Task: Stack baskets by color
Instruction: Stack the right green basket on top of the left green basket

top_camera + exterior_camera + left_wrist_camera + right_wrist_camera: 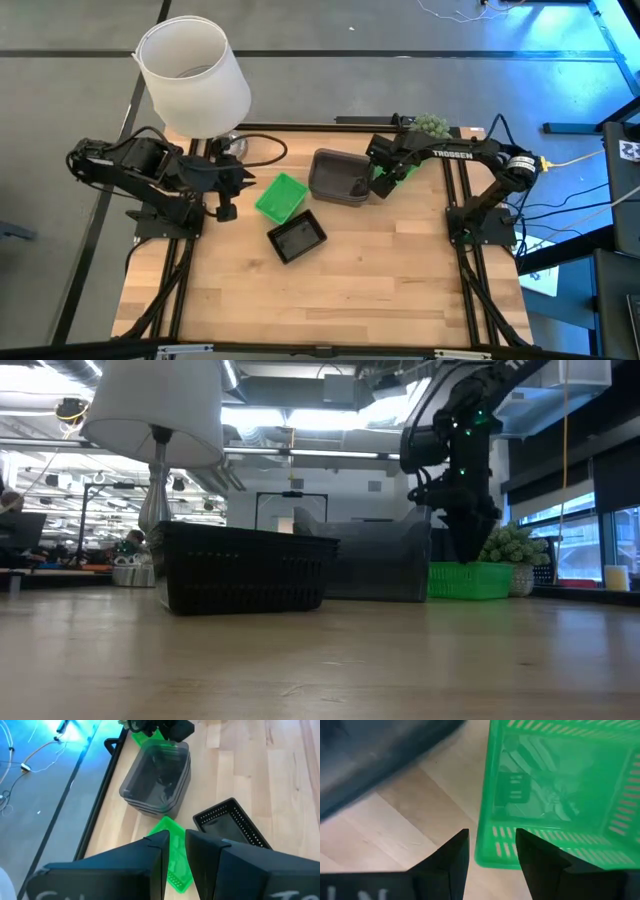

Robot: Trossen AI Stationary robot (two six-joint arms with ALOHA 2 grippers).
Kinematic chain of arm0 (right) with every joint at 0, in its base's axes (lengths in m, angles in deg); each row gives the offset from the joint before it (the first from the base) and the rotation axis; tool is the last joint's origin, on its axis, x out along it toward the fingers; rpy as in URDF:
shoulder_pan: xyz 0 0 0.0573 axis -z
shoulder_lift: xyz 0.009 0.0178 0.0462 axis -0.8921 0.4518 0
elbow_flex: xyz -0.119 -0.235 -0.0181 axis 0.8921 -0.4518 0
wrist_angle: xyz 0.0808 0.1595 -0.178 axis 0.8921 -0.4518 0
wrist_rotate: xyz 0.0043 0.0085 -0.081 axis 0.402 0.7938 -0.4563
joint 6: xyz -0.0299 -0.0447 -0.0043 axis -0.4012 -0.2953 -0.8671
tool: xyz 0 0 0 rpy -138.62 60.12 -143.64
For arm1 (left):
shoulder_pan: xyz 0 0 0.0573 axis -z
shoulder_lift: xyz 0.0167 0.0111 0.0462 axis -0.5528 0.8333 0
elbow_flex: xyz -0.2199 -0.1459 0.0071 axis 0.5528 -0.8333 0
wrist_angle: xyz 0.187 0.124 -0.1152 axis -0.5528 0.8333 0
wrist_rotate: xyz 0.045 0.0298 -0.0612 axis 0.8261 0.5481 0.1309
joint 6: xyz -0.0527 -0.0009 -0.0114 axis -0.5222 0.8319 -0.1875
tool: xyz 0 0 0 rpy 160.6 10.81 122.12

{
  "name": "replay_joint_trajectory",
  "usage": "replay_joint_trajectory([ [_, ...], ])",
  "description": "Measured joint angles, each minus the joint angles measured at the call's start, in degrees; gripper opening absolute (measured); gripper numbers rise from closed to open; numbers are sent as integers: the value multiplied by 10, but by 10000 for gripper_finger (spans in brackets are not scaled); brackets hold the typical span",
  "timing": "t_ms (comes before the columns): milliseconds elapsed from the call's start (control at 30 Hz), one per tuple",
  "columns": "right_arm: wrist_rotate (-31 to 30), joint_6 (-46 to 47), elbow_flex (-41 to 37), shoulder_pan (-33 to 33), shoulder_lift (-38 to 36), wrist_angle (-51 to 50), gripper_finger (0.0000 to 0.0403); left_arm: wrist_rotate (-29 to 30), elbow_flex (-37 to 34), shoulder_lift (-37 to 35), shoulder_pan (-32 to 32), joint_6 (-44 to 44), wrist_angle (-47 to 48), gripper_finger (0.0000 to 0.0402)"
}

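A stack of smoky grey baskets (338, 176) stands at the table's far middle. Left of it a green basket (280, 196) rests on the wood, and a black basket (297, 237) sits nearer the front. A second green basket (560, 795) lies to the right of the grey stack. My right gripper (492, 834) hangs open over it, pointing down, one finger on each side of a wall near a corner. My left gripper (177, 837) is raised at the table's left and slants down toward the first green basket (175, 862), which shows through the narrow gap between its fingers. My right gripper's fingertips (470, 555) stand at about the height of the green basket's rim (495, 857), one inside the wall and one outside. I cannot tell whether they touch it. The basket sits flat on the table.
A lamp with a white shade (193, 75) stands at the far left corner, just behind my left arm. A small round green plant (432, 124) sits at the far edge behind my right arm. Bare wood lies along the table's near half.
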Motion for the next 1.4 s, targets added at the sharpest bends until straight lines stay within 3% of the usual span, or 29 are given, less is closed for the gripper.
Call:
replay_joint_trajectory([
  [367, 47, -31, -51, 17, -3, 86, 162, 15, 0, 0, 0, -1, -21, 54],
  [667, 50, -16, -78, 19, -2, 159, 158, 14, 0, 0, 0, -32, -21, 54],
  [900, 50, -12, -83, 19, -2, 169, 105, 10, 0, 0, 1, -46, -21, 54],
  [1133, 41, -12, -83, 19, -1, 174, 14, 10, 0, 0, 3, -46, -21, 54],
  [1400, 5, -14, -85, 14, -18, 172, 8, 10, 0, 0, 3, -46, -21, 54],
])
